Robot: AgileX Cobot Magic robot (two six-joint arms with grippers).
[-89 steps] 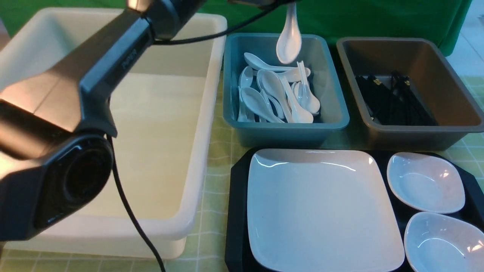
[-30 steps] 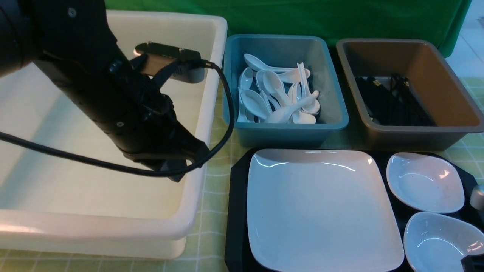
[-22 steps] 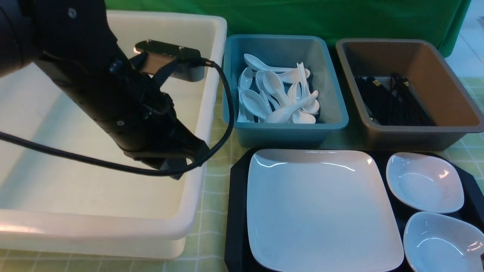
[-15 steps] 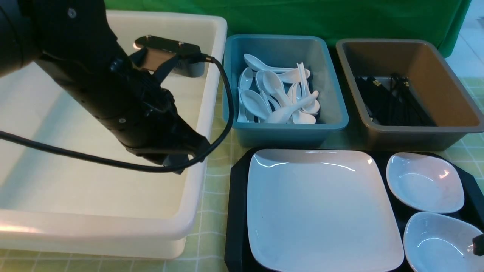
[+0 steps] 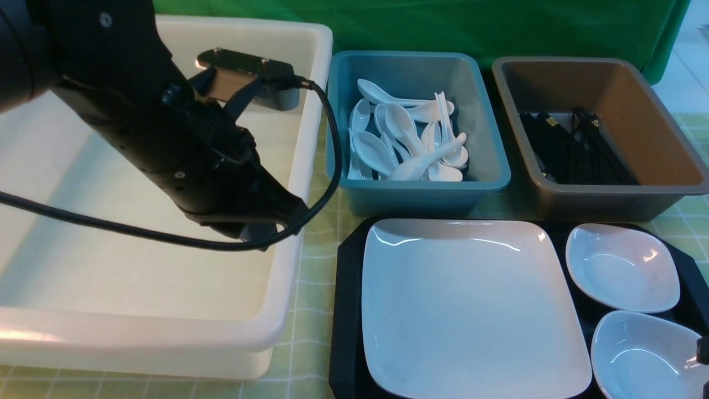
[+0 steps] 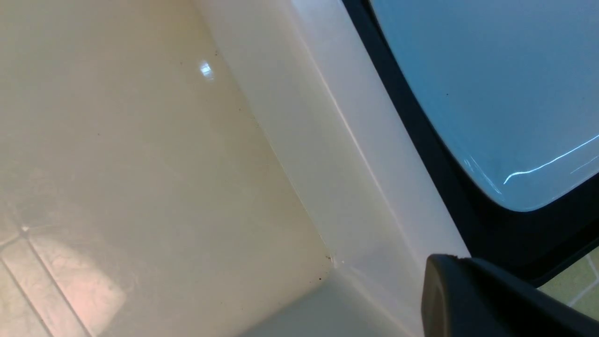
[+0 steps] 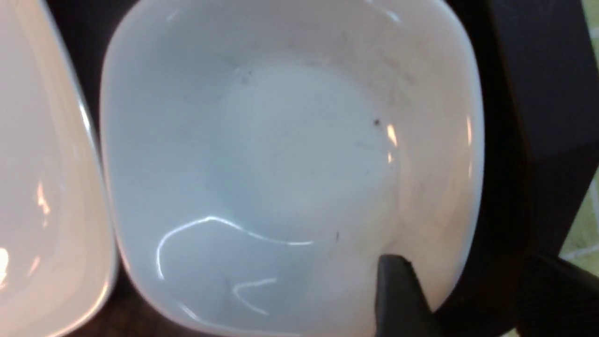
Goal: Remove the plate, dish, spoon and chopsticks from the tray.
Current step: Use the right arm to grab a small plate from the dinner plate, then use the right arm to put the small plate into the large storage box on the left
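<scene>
One item moved: the spoon [image 5: 426, 160] now lies in the teal tub [image 5: 501, 183], off the tray [image 5: 346, 310].
Left gripper [image 5: 259, 239]: withdrawn over the white tub [image 5: 166, 338]; fingers shut.
Right gripper [image 7: 472, 290]: newly arrived, fingers parted astride the rim of the near dish [image 7: 281, 154], gripping nothing.
Remaining on tray: plate [image 5: 471, 310], near dish, far dish [image 5: 623, 266].

Tray [image 5: 346, 288]: one. Large square plate [image 5: 471, 310]: one. Small dishes [image 5: 623, 266]: two, both at the tray's 3 o'clock side. Tubs: three, namely cream tub [image 5: 310, 138], teal tub [image 5: 487, 111] and brown-grey tub [image 5: 648, 116]. Spoons [image 5: 410, 144]: overlapping heap, exact number not determinable. Chopsticks [image 5: 576, 149]: dark tangle, not countable.
</scene>
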